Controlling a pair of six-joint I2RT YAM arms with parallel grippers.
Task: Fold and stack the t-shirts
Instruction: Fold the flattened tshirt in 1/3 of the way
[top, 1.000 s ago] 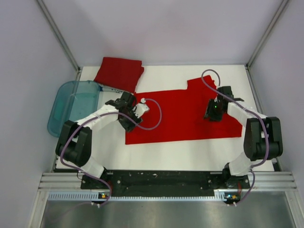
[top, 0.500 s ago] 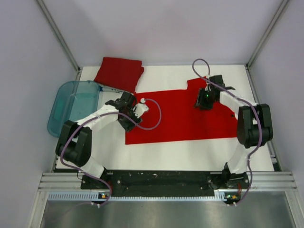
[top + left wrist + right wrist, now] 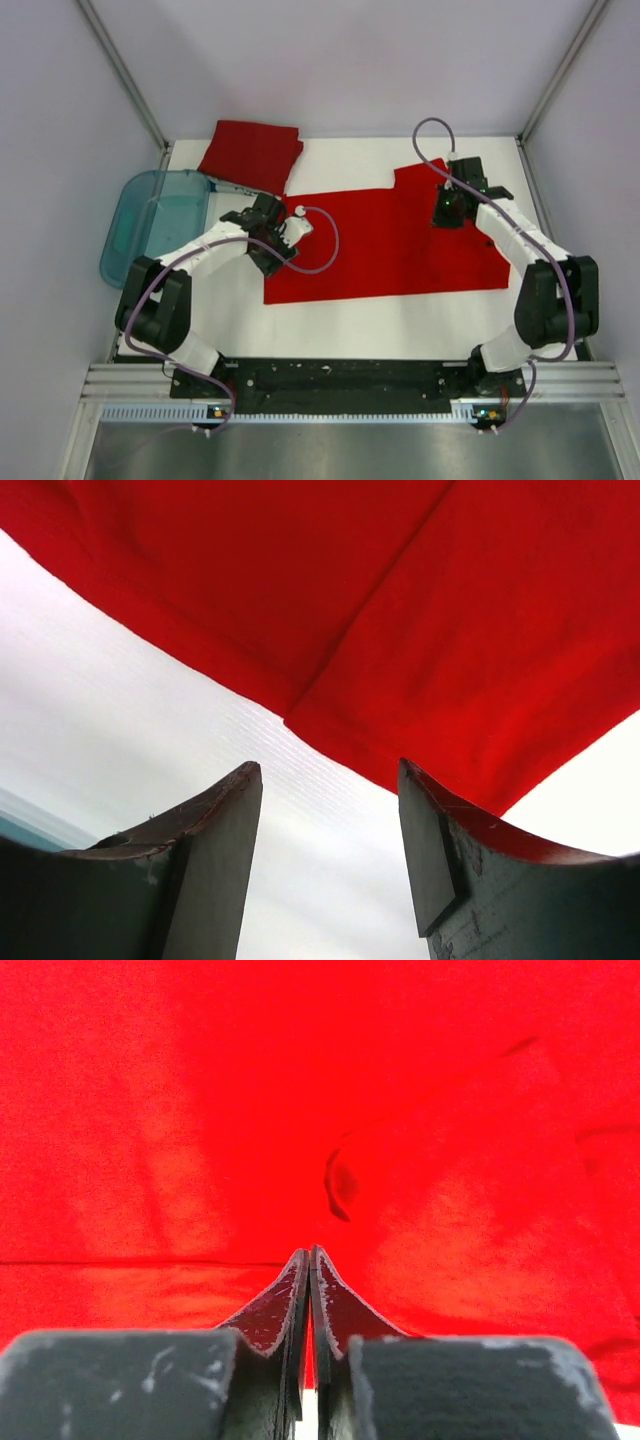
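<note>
The left hand (image 3: 330,780) has its fingers parted over bare desk (image 3: 150,710), and the hem of the spread t-shirt (image 3: 420,610) lies just ahead of the tips. To that hand's left sits the teal tub (image 3: 150,215), near its arm. Farther ahead, by the back corner, lies the folded t-shirt (image 3: 252,153). The right hand (image 3: 310,1255), fingers pressed together, has flat red cloth beneath and ahead, with one small pucker (image 3: 340,1182) just past its tips. To its right, a bare strip of desk runs to the side wall (image 3: 590,150).
</note>
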